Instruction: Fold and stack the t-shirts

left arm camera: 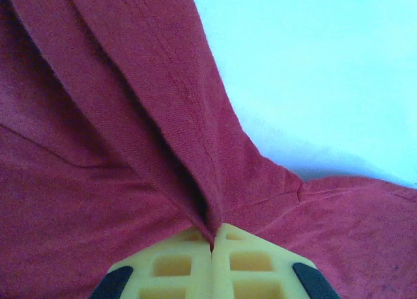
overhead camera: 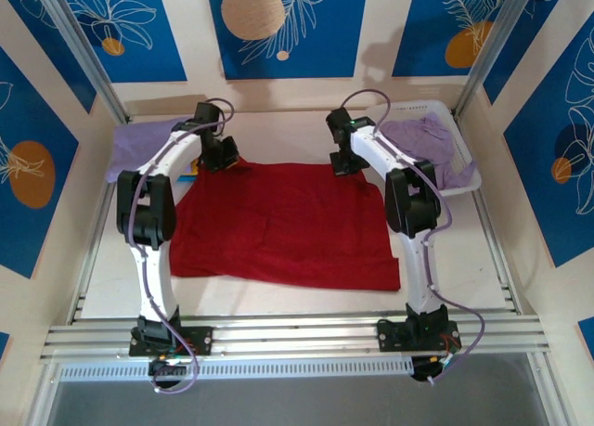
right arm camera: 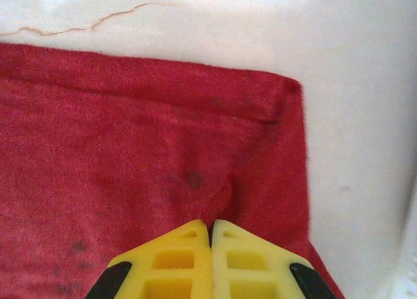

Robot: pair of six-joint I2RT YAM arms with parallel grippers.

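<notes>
- We see the dark red t-shirt (overhead camera: 288, 226) spread flat on the middle of the table (overhead camera: 278, 301), its far edge at both tools; the near edge runs slightly askew, and a squarish fold shows on its left half
- The left tool (overhead camera: 220, 157) holds the shirt's far left corner slightly above the table; in the left wrist view its yellow fingers (left arm camera: 176, 266) are pressed together, pinching a ridge of red cloth (left arm camera: 98, 182) that rises into tented folds away from the tips (left arm camera: 212, 237); pale table surface (left arm camera: 313, 64) shows beyond the cloth
- The right tool (overhead camera: 345, 161) sits at the far right corner of the same shirt; in the right wrist view its tips (right arm camera: 210, 226) are closed together on a small pucker of the red fabric (right arm camera: 130, 156), just inside the hemmed corner; the cloth here lies flat, with a few darker spots on it
- On the bare table (right arm camera: 352, 64) beyond that hem we note a thin wavy line (right arm camera: 98, 22); whether it is a thread or a crack we cannot tell
- A pale lavender t-shirt (overhead camera: 422, 138) lies crumpled in the white basket (overhead camera: 469, 180) at the far right of the table, just beside the right arm
- Another lavender cloth (overhead camera: 135, 148) lies at the far left corner, near the left arm and apart from the red shirt
</notes>
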